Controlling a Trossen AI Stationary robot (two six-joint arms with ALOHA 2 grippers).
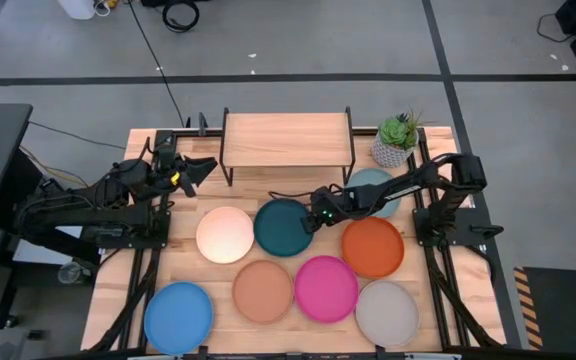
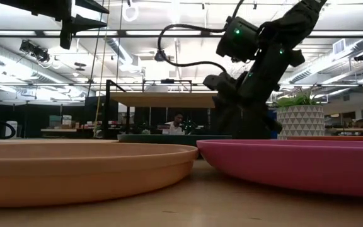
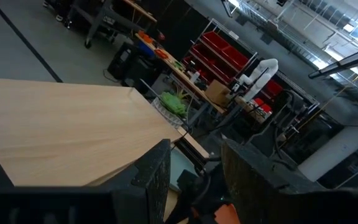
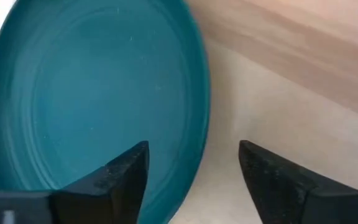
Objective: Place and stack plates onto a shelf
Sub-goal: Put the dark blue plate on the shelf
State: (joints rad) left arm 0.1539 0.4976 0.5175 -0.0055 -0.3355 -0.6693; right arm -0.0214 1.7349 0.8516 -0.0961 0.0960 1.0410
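Eight plates lie flat on the table in front of the shelf (image 1: 288, 140): cream (image 1: 225, 234), dark teal (image 1: 285, 227), pale blue (image 1: 373, 185) partly under the right arm, orange (image 1: 373, 246), peach-tan (image 1: 263, 291), pink (image 1: 326, 288), bright blue (image 1: 179, 317) and grey (image 1: 387, 313). My right gripper (image 4: 194, 155) is open and low over the teal plate's right rim (image 4: 197, 124), with one finger above the plate and the other above bare table. My left gripper (image 1: 203, 168) is open and raised beside the shelf's left end, and its view looks across the shelf top (image 3: 61, 137).
A potted plant (image 1: 398, 140) stands at the shelf's right end, close to the pale blue plate. The plates lie close together, several rims nearly touching. The shelf's wooden top carries nothing. Black arm bases (image 1: 448, 215) stand at both table sides.
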